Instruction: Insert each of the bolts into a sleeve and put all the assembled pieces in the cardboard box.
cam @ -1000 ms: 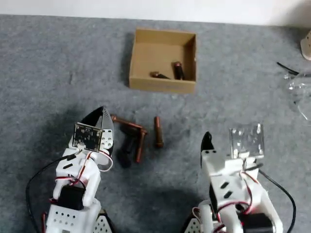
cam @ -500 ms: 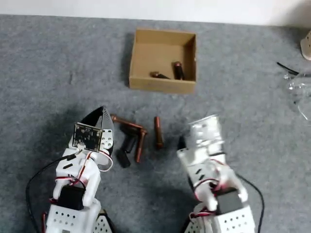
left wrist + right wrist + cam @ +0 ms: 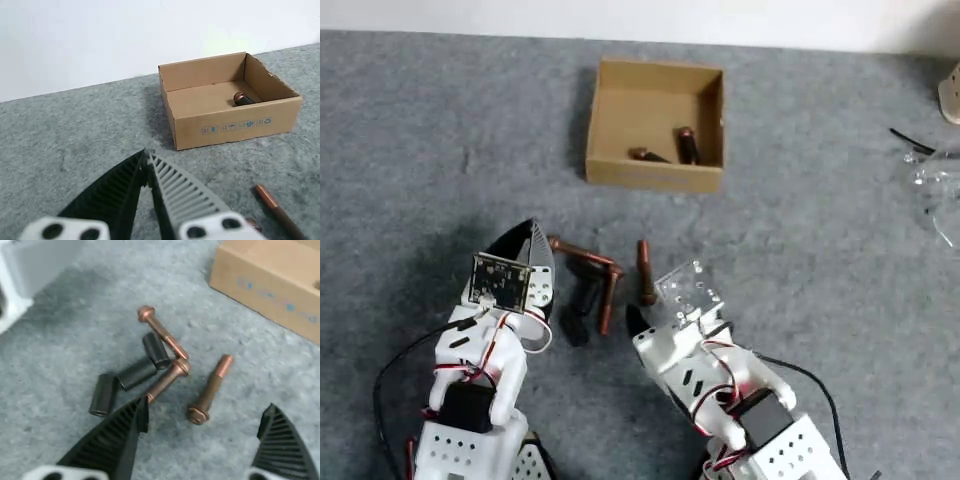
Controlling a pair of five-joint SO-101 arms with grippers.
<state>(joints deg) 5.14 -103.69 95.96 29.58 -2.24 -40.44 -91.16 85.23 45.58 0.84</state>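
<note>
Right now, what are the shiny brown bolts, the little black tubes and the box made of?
The bolts look like copper-coloured metal: they gleam and have threads. The sleeves look like dull black metal or plastic; I cannot tell which. The box is brown cardboard, with matte folded walls.

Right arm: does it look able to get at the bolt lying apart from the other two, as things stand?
Probably yes. The right pincer is open over the lone bolt, which lies apart on the grey surface; the other bolts and sleeves sit to one side, not in the way.
</note>
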